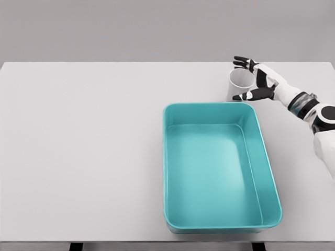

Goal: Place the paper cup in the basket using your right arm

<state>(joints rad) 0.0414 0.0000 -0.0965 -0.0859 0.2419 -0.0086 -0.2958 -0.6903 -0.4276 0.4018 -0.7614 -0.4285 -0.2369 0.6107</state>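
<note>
The small white paper cup (239, 83) stands upright on the far right part of the flat white table (78, 157), its open mouth up and its long axis vertical. It sits just beyond the far right corner of the teal rectangular plastic basket (178, 219), close to the basket's far rim but not inside it. The right hand (255, 79), white with black fingers, is at the cup's right side; its fingers are spread wide around the cup, the upper ones reaching past the far rim and the thumb low along the near side. Whether they press the cup wall already cannot be told, and the cup looks to rest on the table. The cup lies directly left of the palm, so the grasp closes sideways. The basket's long axis runs near to far, its empty interior lies near and left of the cup, and the short lift over the rim has open room. The left arm is out of view
</note>
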